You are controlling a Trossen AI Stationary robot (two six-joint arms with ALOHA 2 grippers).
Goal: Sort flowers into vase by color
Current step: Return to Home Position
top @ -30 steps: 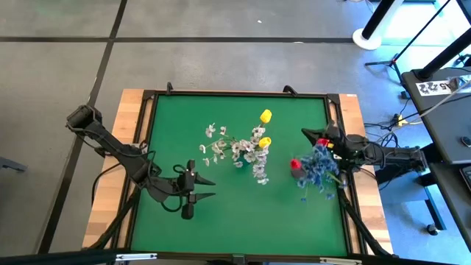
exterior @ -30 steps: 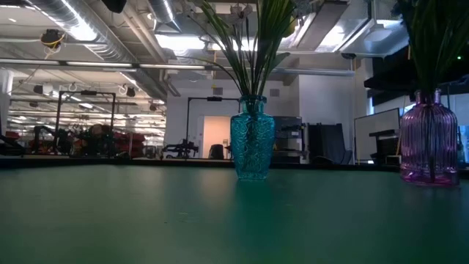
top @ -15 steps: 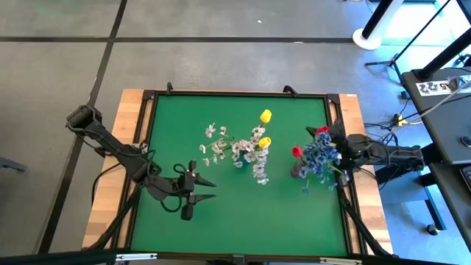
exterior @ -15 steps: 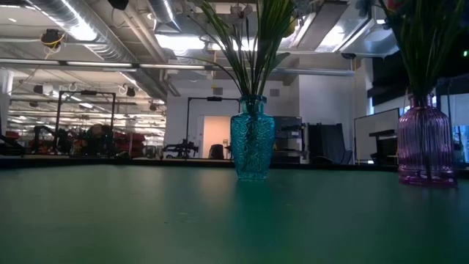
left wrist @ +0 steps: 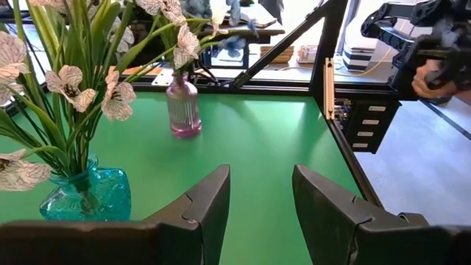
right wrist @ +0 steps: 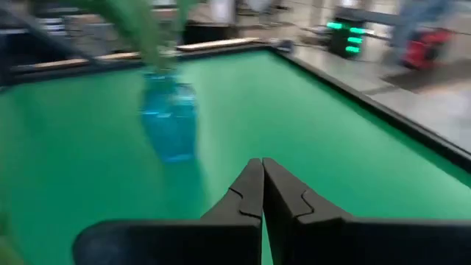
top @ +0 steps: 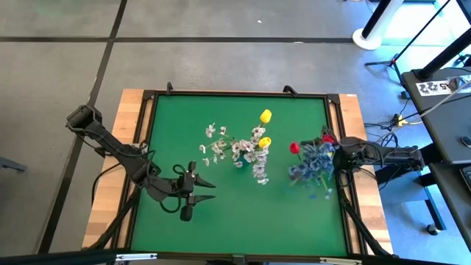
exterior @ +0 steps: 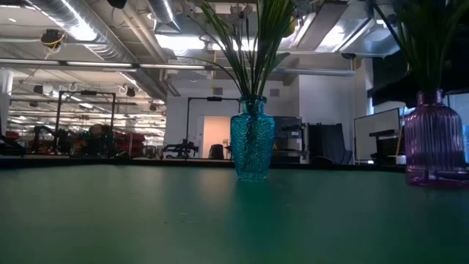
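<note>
A teal vase (exterior: 253, 139) stands mid-table holding white sprigs (top: 234, 149) and yellow tulips (top: 266, 115). Toward the right edge, a purple vase (exterior: 437, 139) holds blue sprigs (top: 312, 165) and red tulips (top: 294, 147); both vases rest on their bases, as the left wrist view shows for the purple vase (left wrist: 182, 110). My right gripper (right wrist: 262, 163) is shut with nothing in it, close beside the blue-and-red bunch on its right-edge side (top: 336, 153). My left gripper (left wrist: 261, 199) hovers open near the table's left front (top: 204, 188), pointing at the vases.
A black raised frame (top: 239, 94) borders the green mat, with wooden boards outside it. Bare mat lies along the near side (top: 243, 221) and the far left (top: 176, 118). Stands and cables crowd the floor beyond the right edge (top: 434, 81).
My right gripper, shut throughout, has shifted slightly toward the table's near side and dipped a little. The blue and red flowers in the purple vase have swung toward the table's left and show blurred; the purple vase has shifted slightly on the mat.
</note>
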